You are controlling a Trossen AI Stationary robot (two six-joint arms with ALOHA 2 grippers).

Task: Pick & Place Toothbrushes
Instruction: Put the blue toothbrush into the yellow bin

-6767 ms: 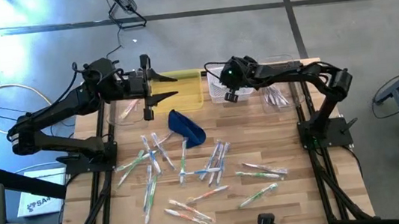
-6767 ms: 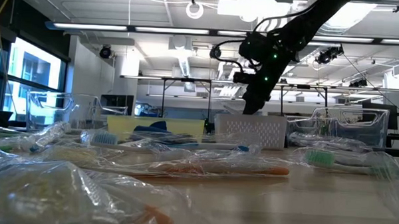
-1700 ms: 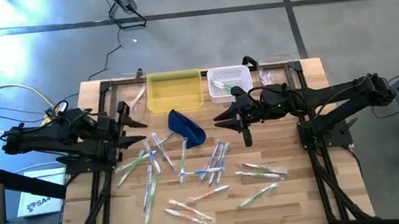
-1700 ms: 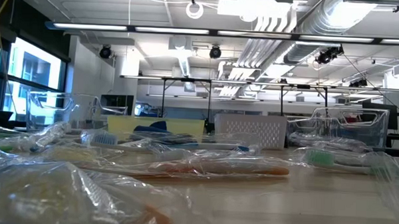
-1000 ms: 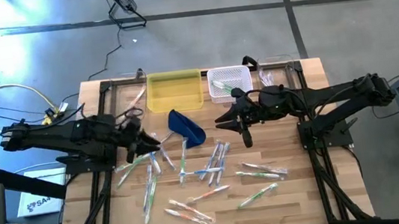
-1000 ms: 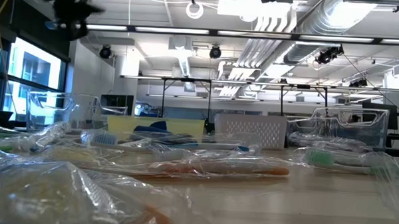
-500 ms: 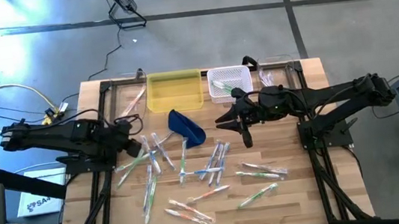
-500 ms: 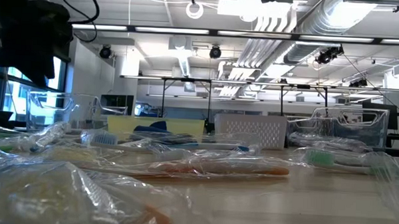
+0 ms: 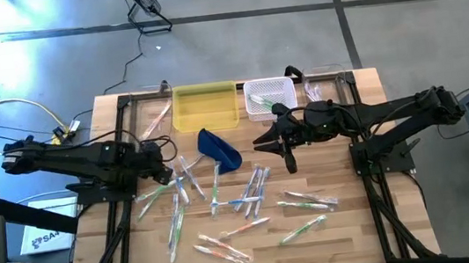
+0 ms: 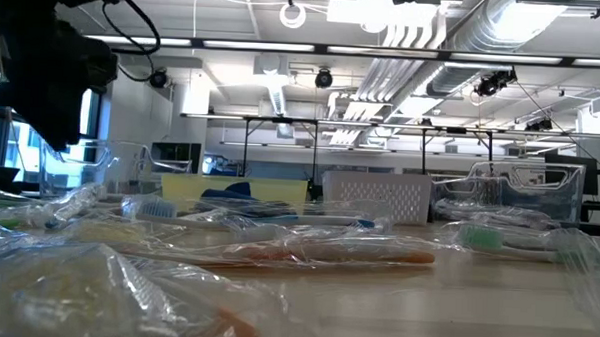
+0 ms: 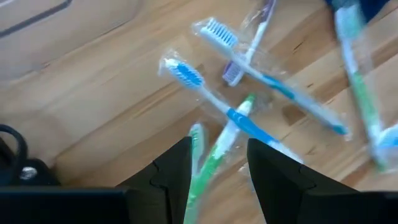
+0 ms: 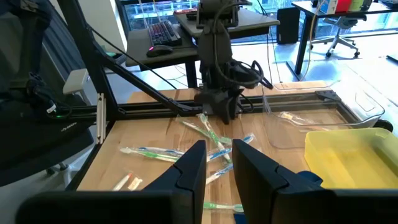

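White basket (image 9: 269,97) holding a toothbrush (image 9: 259,102), yellow tray (image 9: 206,106) bare, left pincer (image 9: 165,172) parted, right pincer (image 9: 282,148) narrow

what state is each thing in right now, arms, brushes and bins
left gripper: open, low over the toothbrushes at the table's left, a green toothbrush between its fingers, not gripped
right gripper: open, empty, waiting above the table's middle
toothbrushes: wrapped, lying loose on the table
yellow tray: looks empty
white basket: holds a toothbrush or so
blue pouch: lying on the table
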